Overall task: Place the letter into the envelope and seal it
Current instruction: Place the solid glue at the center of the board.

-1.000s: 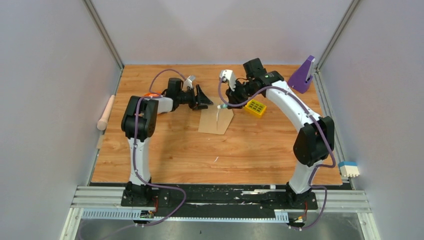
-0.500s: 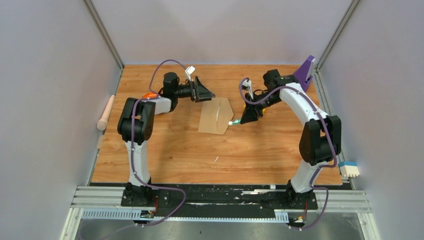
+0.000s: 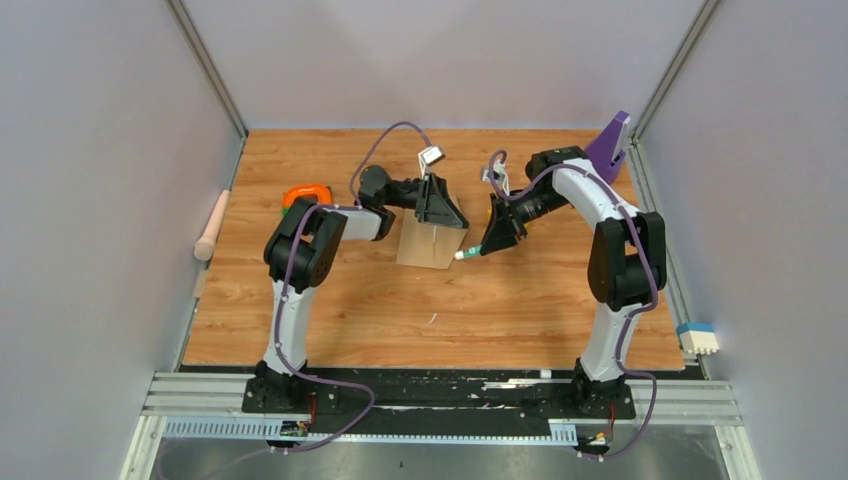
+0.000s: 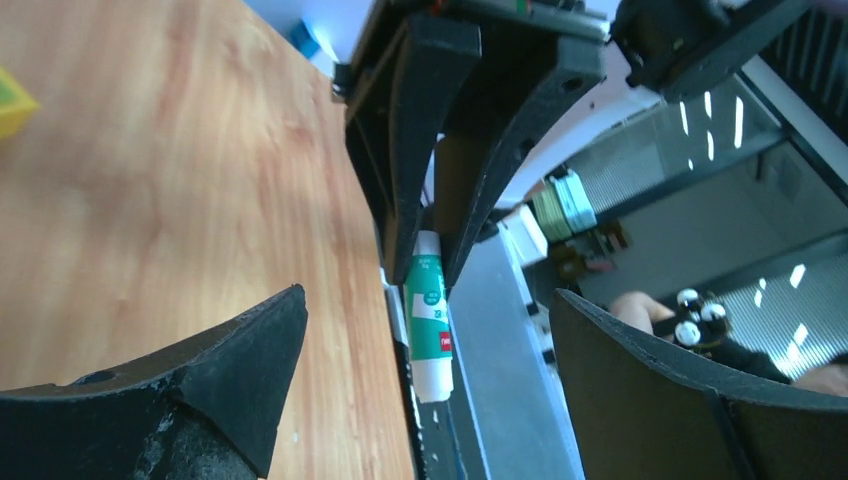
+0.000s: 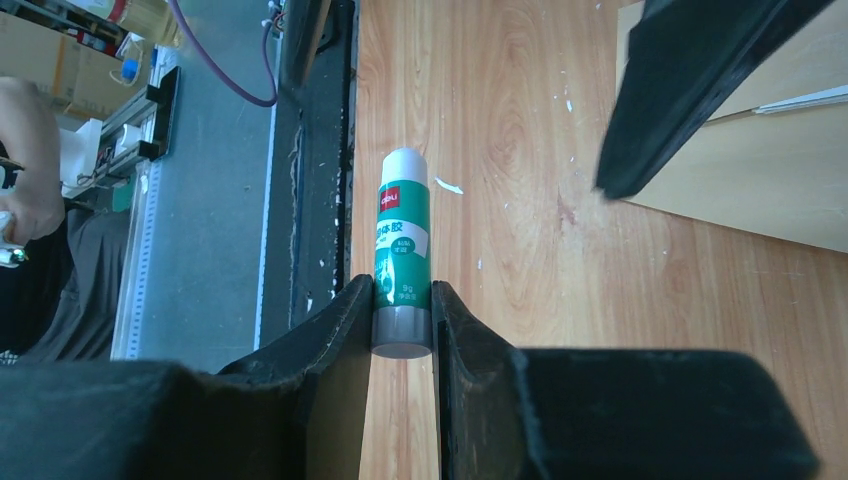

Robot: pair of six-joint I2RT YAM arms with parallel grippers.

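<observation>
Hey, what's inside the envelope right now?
Only a thin white edge shows on the envelope; whether the letter is inside cannot be seen, and the left gripper covers its far end.

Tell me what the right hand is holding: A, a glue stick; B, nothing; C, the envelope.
A: the right hand is shut on the grey base of a green-and-white glue stick, seen in both wrist views.

envelope [image 3: 424,250] partly hidden behind left claw [image 3: 443,218]
</observation>
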